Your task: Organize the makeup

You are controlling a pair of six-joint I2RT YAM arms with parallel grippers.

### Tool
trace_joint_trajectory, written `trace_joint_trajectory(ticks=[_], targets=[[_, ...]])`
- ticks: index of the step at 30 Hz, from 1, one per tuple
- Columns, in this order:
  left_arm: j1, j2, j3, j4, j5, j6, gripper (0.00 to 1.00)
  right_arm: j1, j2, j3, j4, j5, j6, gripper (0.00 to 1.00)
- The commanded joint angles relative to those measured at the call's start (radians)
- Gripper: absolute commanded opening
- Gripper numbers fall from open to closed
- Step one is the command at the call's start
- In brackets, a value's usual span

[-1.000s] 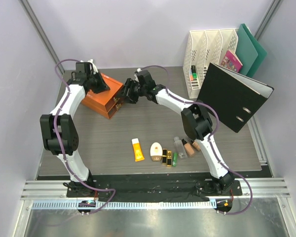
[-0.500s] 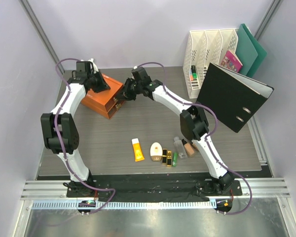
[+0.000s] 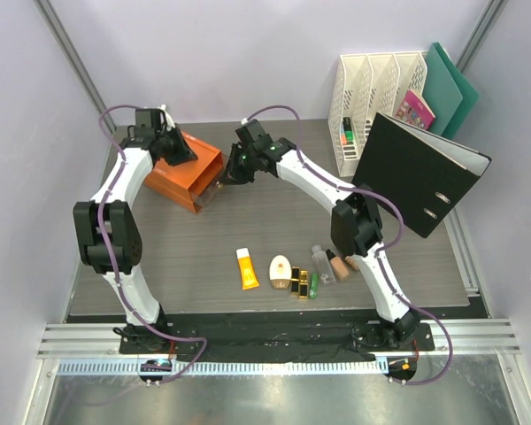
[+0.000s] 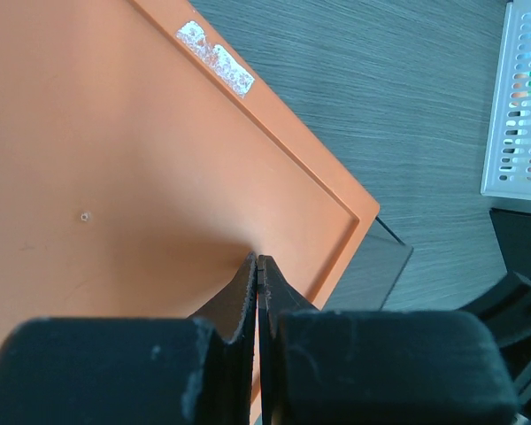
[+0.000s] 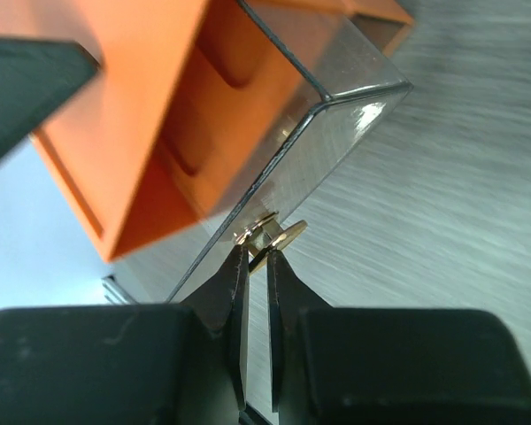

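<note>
The makeup lies in a row near the table's front: orange-yellow tube, cream compact, black-gold lipsticks, green tube, clear bottle and foundation bottles. No gripper is near them. My left gripper is shut and its tips press on the top of the orange box. My right gripper is shut on the gold knob of the box's clear drawer, which stands partly pulled out.
White file racks, green folders and a pink booklet stand at the back right. A black binder leans in front of them. The rack also shows in the left wrist view.
My right gripper moved in to the box front, then drew back a little with the knob, and the clear drawer slid out. My left gripper stayed on the box top.
</note>
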Motion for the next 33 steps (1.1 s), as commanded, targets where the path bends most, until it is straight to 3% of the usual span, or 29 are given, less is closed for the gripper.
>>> trace_joint_trajectory(ticks=[1, 15, 33], targets=[[0.009, 0.063, -0.009, -0.122, -0.041, 0.006, 0.0, 0.007, -0.045, -0.089, -0.258, 0.094, -0.142, 0.08], [0.038, 0.063, -0.023, -0.133, -0.052, -0.003, 0.0, 0.007, -0.193, -0.282, -0.301, 0.138, -0.172, 0.08], [0.04, 0.081, 0.002, -0.178, -0.069, 0.015, 0.0, 0.005, -0.253, -0.289, -0.387, 0.219, -0.224, 0.05]])
